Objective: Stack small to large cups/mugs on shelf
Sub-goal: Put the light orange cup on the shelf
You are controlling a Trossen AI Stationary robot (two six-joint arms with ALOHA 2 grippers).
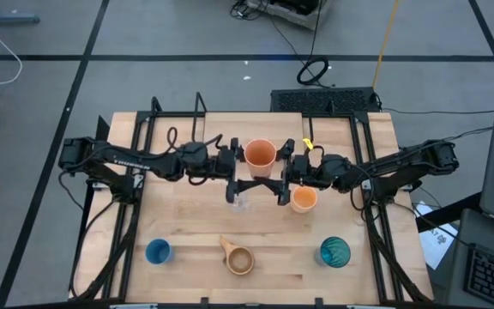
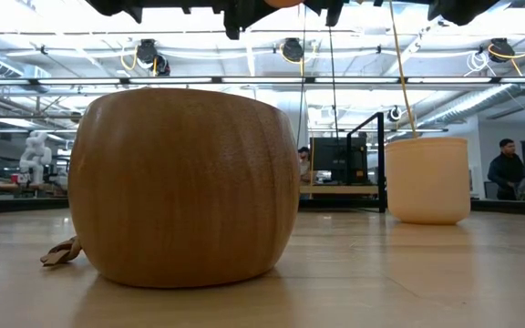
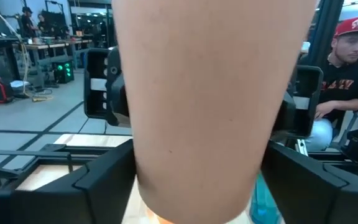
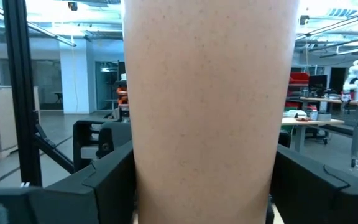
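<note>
Currently left gripper (image 1: 240, 163) is flanking the lifted orange cup (image 1: 260, 154); its grip cannot be told. Right gripper (image 1: 283, 167) is pinching that cup from the opposite side. Handover step, likely; next move needs one gripper backing off cleanly.
</note>
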